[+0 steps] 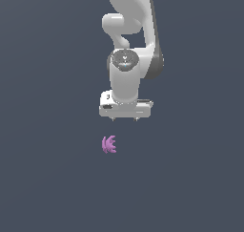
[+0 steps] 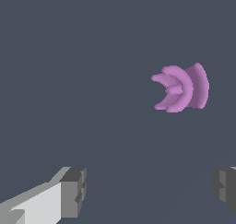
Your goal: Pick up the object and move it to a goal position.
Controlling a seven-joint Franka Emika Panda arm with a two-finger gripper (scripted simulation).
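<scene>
The object (image 1: 109,144) is a tiny purple-pink item with several curved prongs, lying on the dark grey floor. The white arm hangs above it, and my gripper (image 1: 124,118) sits higher in the exterior view and slightly toward that view's right of the object, apart from it. In the wrist view the object (image 2: 182,88) lies beyond my gripper (image 2: 150,191), outside the gap between the fingers. The fingers (image 2: 73,192) stand wide apart with nothing between them. The gripper is open and empty.
A flat dark grey surface (image 1: 47,178) fills both views. No goal marker shows.
</scene>
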